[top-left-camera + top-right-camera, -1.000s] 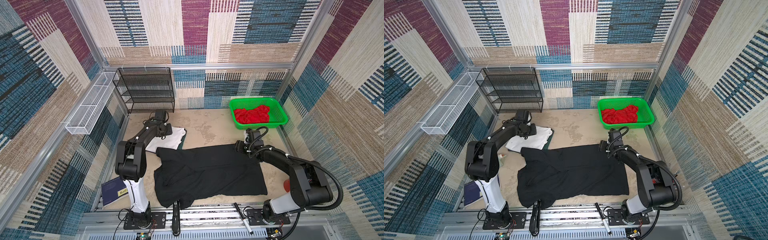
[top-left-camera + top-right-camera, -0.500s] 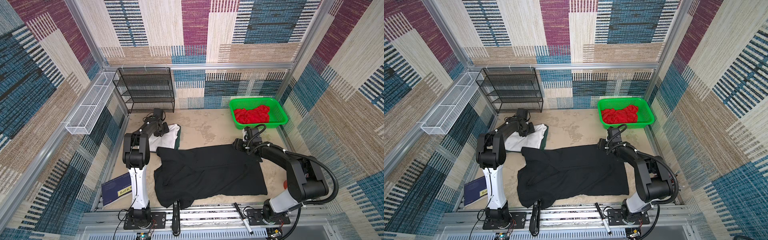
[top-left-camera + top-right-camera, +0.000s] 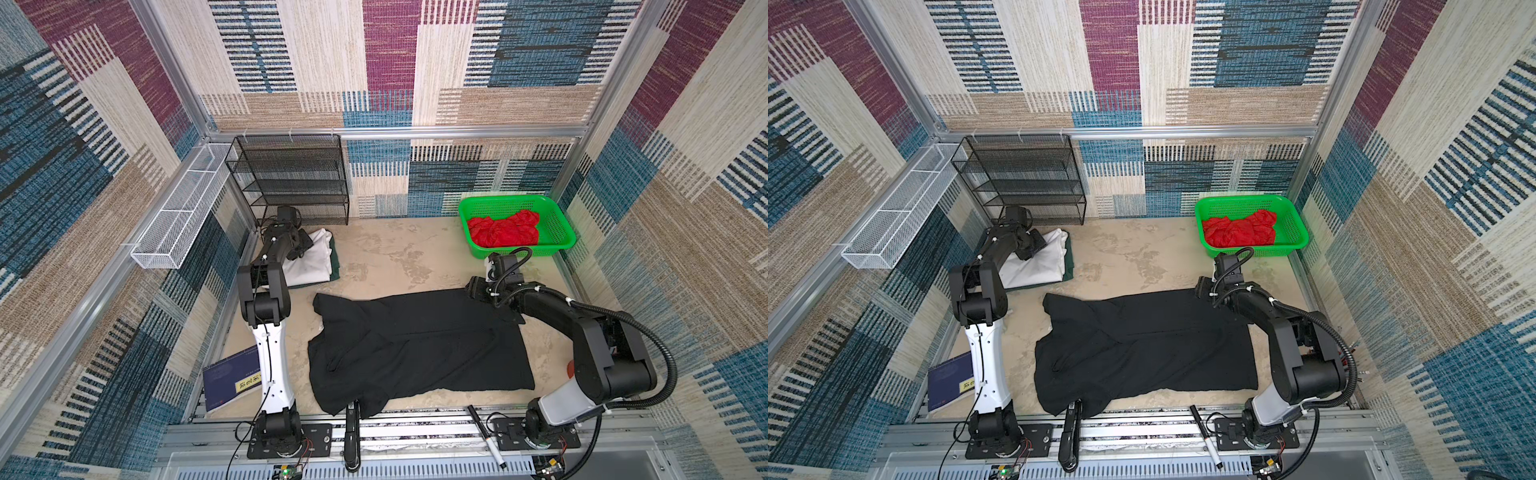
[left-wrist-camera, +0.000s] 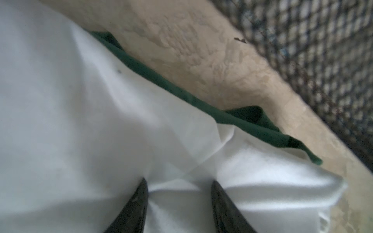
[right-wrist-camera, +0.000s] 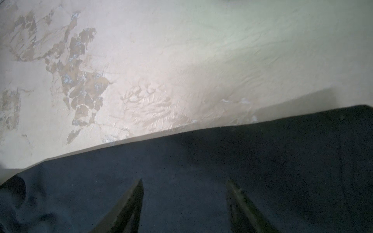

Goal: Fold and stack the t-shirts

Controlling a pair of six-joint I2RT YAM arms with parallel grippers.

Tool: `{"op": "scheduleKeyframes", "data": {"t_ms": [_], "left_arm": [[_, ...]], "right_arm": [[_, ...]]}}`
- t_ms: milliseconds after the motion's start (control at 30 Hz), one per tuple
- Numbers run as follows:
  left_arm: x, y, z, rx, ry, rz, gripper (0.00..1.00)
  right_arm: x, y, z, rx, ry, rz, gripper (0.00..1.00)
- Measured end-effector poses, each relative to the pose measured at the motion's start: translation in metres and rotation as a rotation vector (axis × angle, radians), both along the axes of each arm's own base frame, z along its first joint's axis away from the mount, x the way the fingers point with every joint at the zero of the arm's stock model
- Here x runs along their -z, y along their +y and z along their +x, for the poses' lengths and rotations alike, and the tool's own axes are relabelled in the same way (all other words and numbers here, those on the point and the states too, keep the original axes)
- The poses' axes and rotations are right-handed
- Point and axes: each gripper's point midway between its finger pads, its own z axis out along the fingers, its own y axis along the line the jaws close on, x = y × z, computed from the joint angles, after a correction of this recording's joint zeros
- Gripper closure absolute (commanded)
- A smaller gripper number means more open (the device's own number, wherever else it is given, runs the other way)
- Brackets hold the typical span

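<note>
Black t-shirt (image 3: 419, 345) lies spread across the middle of the table (image 3: 395, 257). It is mostly flat, with the left side bunched and partly doubled over and the near edge reaching the front rail. Biggest item. Likely light and limp with no stiffness, so it will sag and drag if lifted at one point. Better taken at two corners or along a hem, pinched low at the edge. The far right corner, by the right hand, looks like the best grab spot.

White t-shirt (image 3: 313, 262) is folded at the back left of the table, in front of the wire rack (image 3: 291, 178). It sits on the dark green t-shirt (image 4: 181, 94), which shows only as a strip along one side. The folded layers are soft and could slide on each other if pushed sideways.

Red t-shirt (image 3: 503, 232) is crumpled in the green basket (image 3: 511, 199) at back right, not yet folded.

Left hand (image 4: 179, 182) rests on the white t-shirt with fingers parted. Cloth puckers between them but there is no clear pinch, so it reads as released. Right hand (image 5: 184, 181) sits just over the black t-shirt's far edge, fingers wide apart, nothing between them, released.

Versus a second ago:
- The white-and-green stack sits further left, nearer the wall.
- The left arm stands more upright, and the left hand has gone back and left with the stack.
- The right hand has barely shifted.
- The black t-shirt's outline and the red t-shirt look unchanged.
</note>
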Motion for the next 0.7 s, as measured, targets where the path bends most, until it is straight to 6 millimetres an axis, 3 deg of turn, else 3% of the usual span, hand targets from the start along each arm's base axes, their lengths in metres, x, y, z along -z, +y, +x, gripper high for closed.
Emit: {"op": "scheduleKeyframes", "data": {"t_ms": [167,267,433,533,633,700], "left_arm": [[-0.012,0.001,-0.002,0.009,0.000,0.004,0.43],[-0.019,-0.022,-0.028,0.061,0.025,0.006,0.43],[-0.055,-0.082,-0.107,0.182,0.024,0.011,0.43],[-0.057,-0.110,-0.167,0.244,0.051,0.049,0.43],[-0.052,-0.120,-0.207,0.281,0.083,0.072,0.41],[-0.043,-0.111,-0.225,0.262,0.109,0.099,0.40]], "right_arm": [[-0.003,0.000,-0.002,0.003,-0.002,0.002,0.34],[-0.007,0.000,-0.002,0.003,-0.015,0.005,0.34],[-0.008,-0.001,-0.003,0.003,-0.015,0.005,0.34],[-0.005,-0.001,-0.007,0.002,-0.008,0.004,0.34],[-0.001,-0.001,-0.009,-0.004,0.002,0.000,0.34],[0.003,-0.001,-0.009,-0.012,0.009,-0.007,0.34]]}}
